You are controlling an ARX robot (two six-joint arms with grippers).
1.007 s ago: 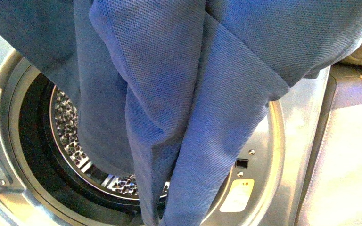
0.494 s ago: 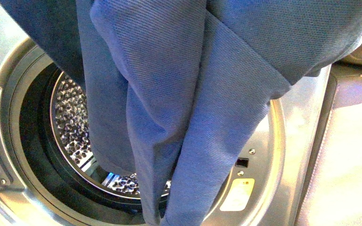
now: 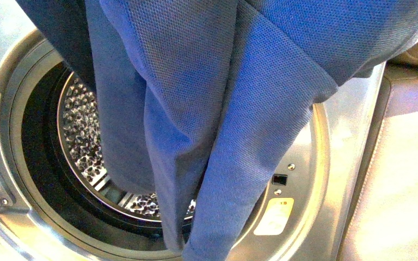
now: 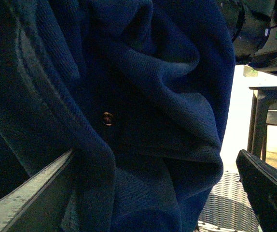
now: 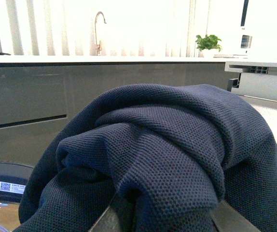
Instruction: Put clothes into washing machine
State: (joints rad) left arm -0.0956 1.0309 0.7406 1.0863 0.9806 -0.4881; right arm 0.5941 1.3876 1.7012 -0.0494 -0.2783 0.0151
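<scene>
Clearly, in the front view, the clothes (image 3: 217, 109) hang as one long dark blue fold straight down across the round opening of the washing machine (image 3: 315, 179). The lowest tip reaches the bottom of the rim, while the bulk is high above the mouth. The perforated drum (image 3: 81, 136) shows open and bare to the left of the cloth, and a yellow sticker (image 3: 275, 216) sits on the rim at the right. Neither arm shows here.

From the left wrist view, the left pincer (image 4: 156, 154) stands with its fingers (image 4: 37, 191) wide apart. The garment bulges between them and touches one finger but stays clear of the other, so it is draped there rather than clamped.

From the right wrist view, the cloth is heaped over the right pincer (image 5: 167, 217) and buries it. Whether that pincer is clamped on the fabric cannot be told.

The step in hand looks like feeding the garment through the porthole. To do it well, the carrying arm should move forward and down so the hanging tail enters the drum first. The heap should follow it inward, past the dark seal, before anything lets go. The risk is that cloth released too early falls over the front lip and slides out.
</scene>
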